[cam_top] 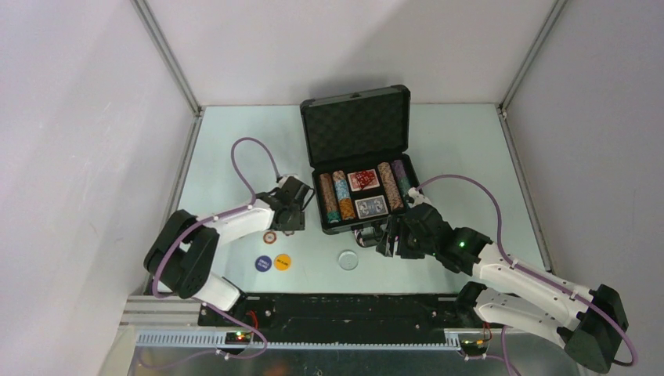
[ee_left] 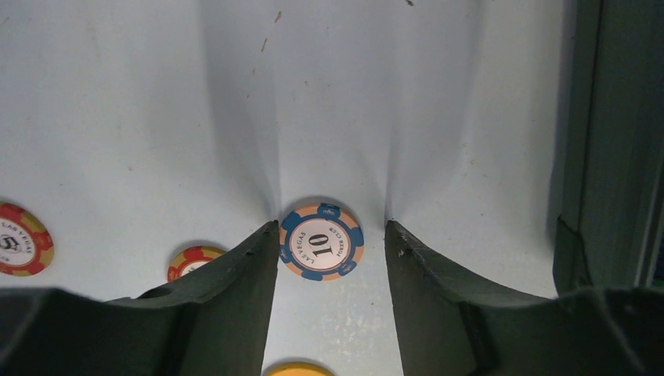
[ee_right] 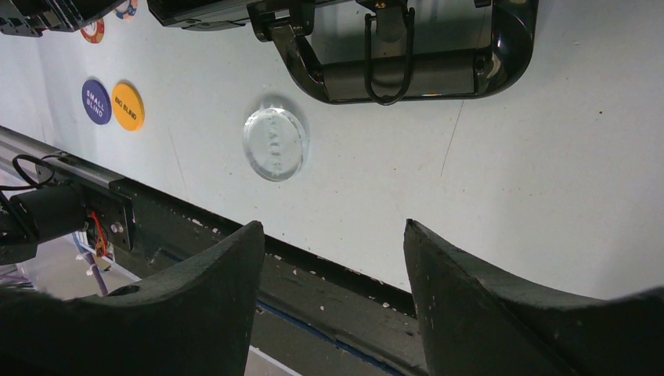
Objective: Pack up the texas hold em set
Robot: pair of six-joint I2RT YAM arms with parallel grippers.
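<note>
Fingers of my left gripper point(ee_left: 332, 227) stand apart around a blue "10" chip point(ee_left: 322, 241) lying flat on the table point(ee_left: 117, 117) (it nearly touches one pad). My right gripper point(ee_right: 333, 227) gapes wide, holding nothing, near the handle point(ee_right: 446, 74) of the open black case point(cam_top: 356, 129) and a clear button point(ee_right: 275, 143).

The bench point(ee_left: 117, 117) is pale, smooth and matt, with faint scratches and specks. The chip point(ee_left: 322, 241) has a smooth printed face. The fingers point(ee_left: 227, 290) of the left hand point(ee_left: 332, 231) are matt black, grainy along their edges. The case point(cam_top: 356, 95) carries dull black egg-crate foam point(cam_top: 356, 129). Its handle point(ee_right: 446, 74) is glossy black plastic around a grey grip. The round button point(ee_right: 275, 143) is clear, glossy plastic.
</note>
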